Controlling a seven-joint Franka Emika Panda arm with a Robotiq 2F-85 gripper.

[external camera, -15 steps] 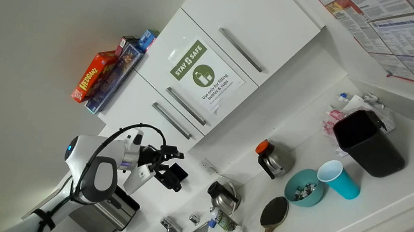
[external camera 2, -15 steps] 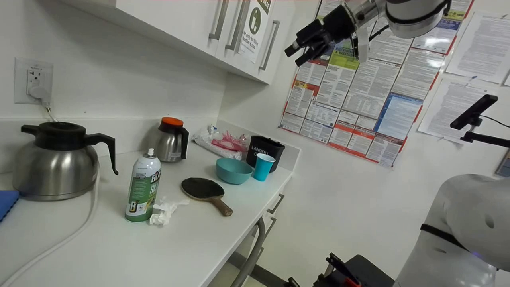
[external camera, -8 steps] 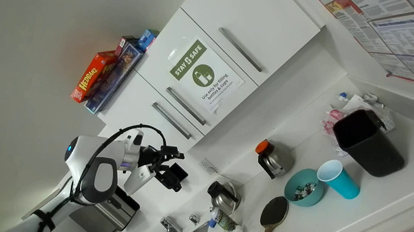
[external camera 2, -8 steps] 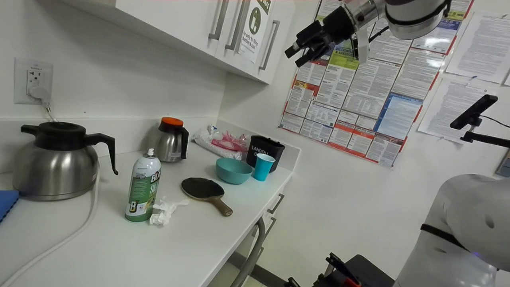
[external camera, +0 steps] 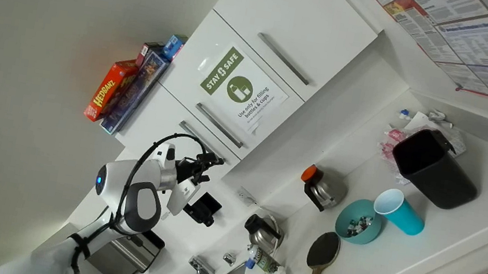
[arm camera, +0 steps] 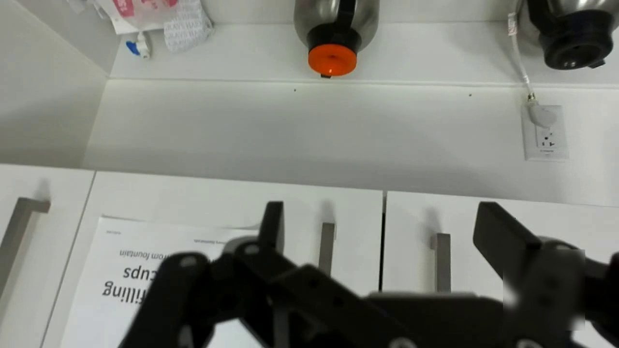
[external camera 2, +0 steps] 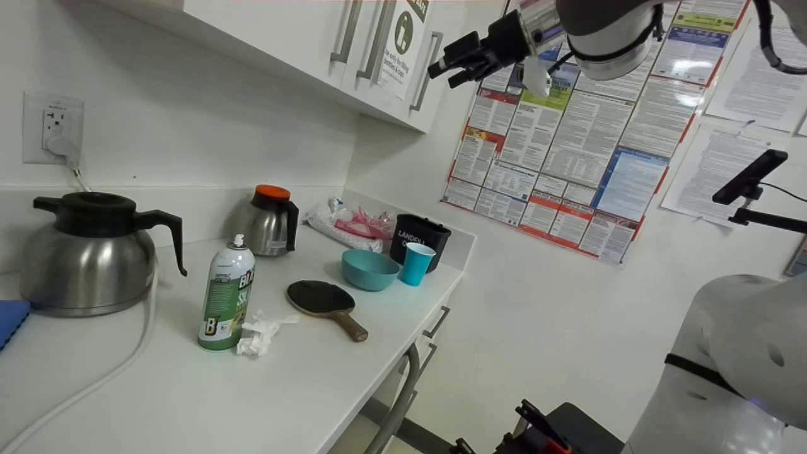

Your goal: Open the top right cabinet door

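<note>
The top right cabinet door (external camera: 191,70) is flat, white and shut, with a green-and-white label (external camera: 240,89) and a silver bar handle (external camera: 219,126). Its label also shows in an exterior view (external camera 2: 403,38). In the wrist view, the door's handle (arm camera: 327,249) and the neighbouring plain door's handle (arm camera: 443,263) both show between my spread fingers (arm camera: 273,222). My gripper (arm camera: 387,227) is open and empty, in front of the seam between these doors. It also shows in both exterior views (external camera: 212,169) (external camera 2: 445,75). The fingers partly cover the label in the wrist view.
Another plain door (external camera: 288,11) adjoins the labelled one. Board games (external camera: 109,91) stand on the cabinet top. A black camera (external camera: 203,208) shows near my gripper. Below, the counter holds an orange-lidded jug (external camera: 328,189), a bowl (external camera: 362,209), a cup (external camera: 403,216) and a bin (external camera: 443,178).
In the last half second my arm has moved toward the cabinet, up and rightward in one exterior picture and leftward in another. The gripper stays open. The doors have not moved.
</note>
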